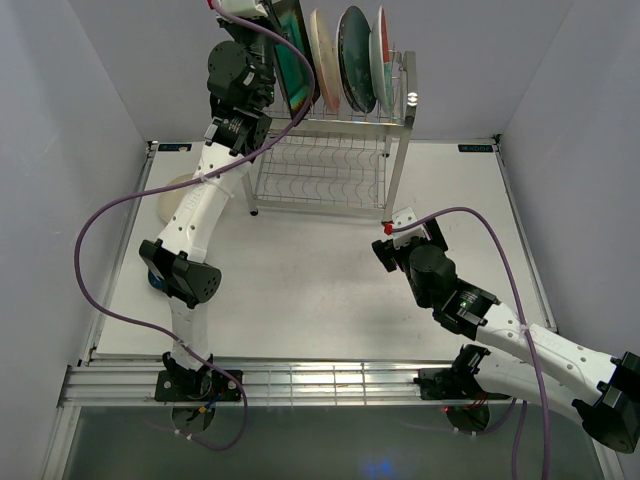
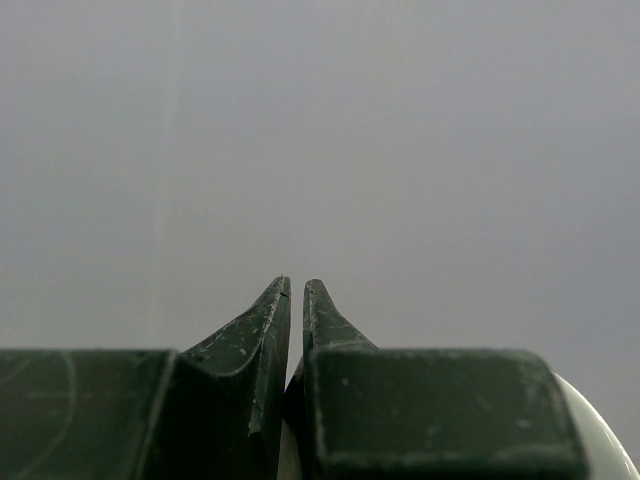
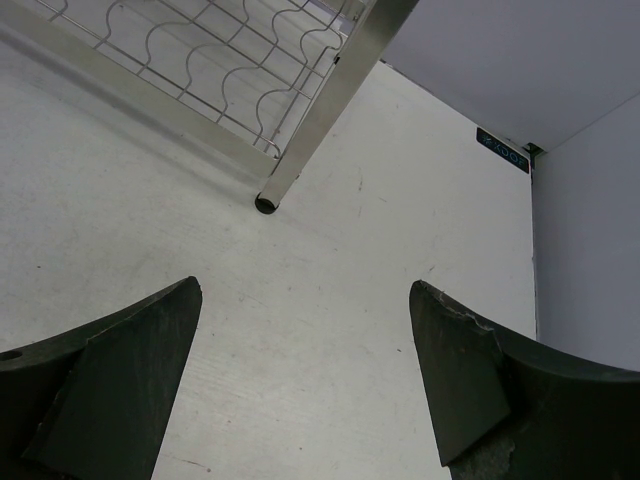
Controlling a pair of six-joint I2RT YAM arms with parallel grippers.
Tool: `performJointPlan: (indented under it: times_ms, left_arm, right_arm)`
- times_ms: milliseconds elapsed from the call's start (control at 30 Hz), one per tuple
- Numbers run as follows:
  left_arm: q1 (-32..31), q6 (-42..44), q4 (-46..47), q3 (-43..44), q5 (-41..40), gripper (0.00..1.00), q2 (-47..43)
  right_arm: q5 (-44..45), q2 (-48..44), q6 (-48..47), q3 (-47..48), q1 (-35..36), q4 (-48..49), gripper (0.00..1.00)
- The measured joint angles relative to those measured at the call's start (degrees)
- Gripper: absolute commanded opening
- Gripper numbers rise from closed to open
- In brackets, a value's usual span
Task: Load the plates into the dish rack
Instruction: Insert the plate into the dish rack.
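The left arm is stretched far forward and raised to the left end of the rack's point(image 1: 395, 180) top tier. Its gripper point(image 2: 295, 285) is seen nearly pressed together, with only a slit between the tips. A pale curved edge point(image 2: 605, 440) shows beneath the fingers; whether it is pinched cannot be told. The right arm is bent low over the table point(image 1: 320, 300), and its gripper point(image 3: 305, 300) is held spread wide near the rack's front right leg.

Four plates can be counted in the top tier: a square green one point(image 1: 297, 55), a cream one point(image 1: 322, 55), a dark teal one point(image 1: 355, 60) and a pale one point(image 1: 381, 55). They are stood on edge, side by side. The row follows the rack's long axis, which runs left to right. Two more plates, cream point(image 1: 172, 195) and blue point(image 1: 153, 282), are lying flat under the left arm.
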Motion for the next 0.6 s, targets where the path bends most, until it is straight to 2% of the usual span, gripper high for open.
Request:
performJointPlan:
  times_ms: [267,600]
  left_arm:
    - [-1.1,0.1,3.2,-3.1,1.7,0.00,-1.0]
    - [-7.5,5.4,3.7,-3.2,0.6,0.01,-0.9]
  right_arm:
    - [0.0,0.0,0.1,0.0,0.0,-0.1,0.90]
    - [0.0,-0.7,0.1,0.0,0.0,-0.4,0.90]
